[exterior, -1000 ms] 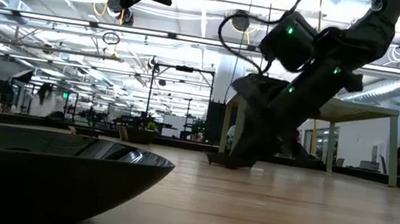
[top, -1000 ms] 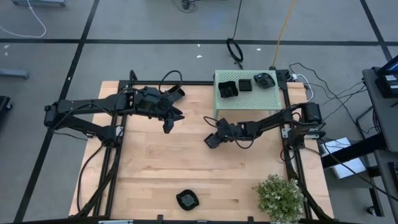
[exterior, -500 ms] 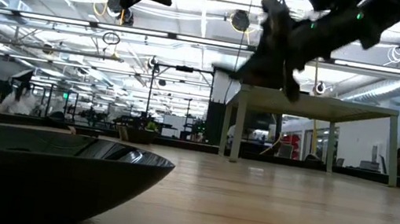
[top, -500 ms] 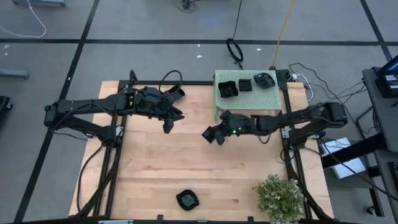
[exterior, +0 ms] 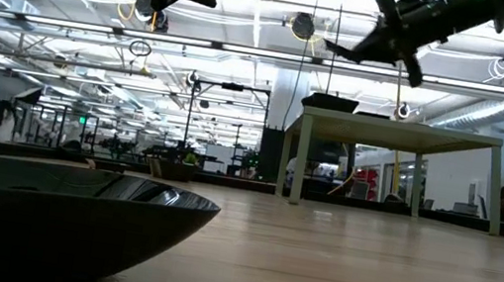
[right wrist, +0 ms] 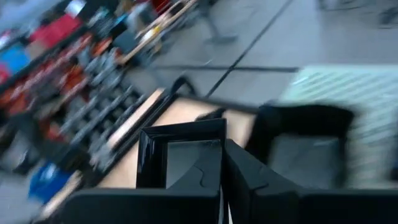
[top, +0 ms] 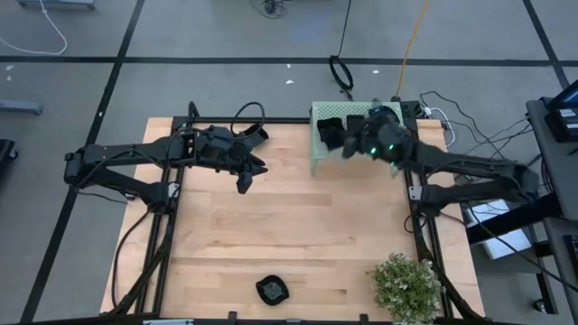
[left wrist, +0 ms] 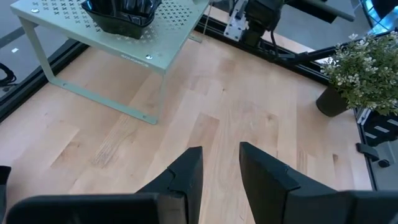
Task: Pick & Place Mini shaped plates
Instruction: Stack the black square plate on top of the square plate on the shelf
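Above the stand, right tool has swung up from mid-counter, clamping a square plate edge-on; left tool narrow, unmoved.

Both arms are dark, nearly black, made of long slim segments with thicker blocks at the joints. A black cable makes a loop over the wrist of the left arm. The left pincer has two flat, angular black fingers with stepped edges. The right arm carries small green lights near its wrist. The right pincer has matte black fingers.
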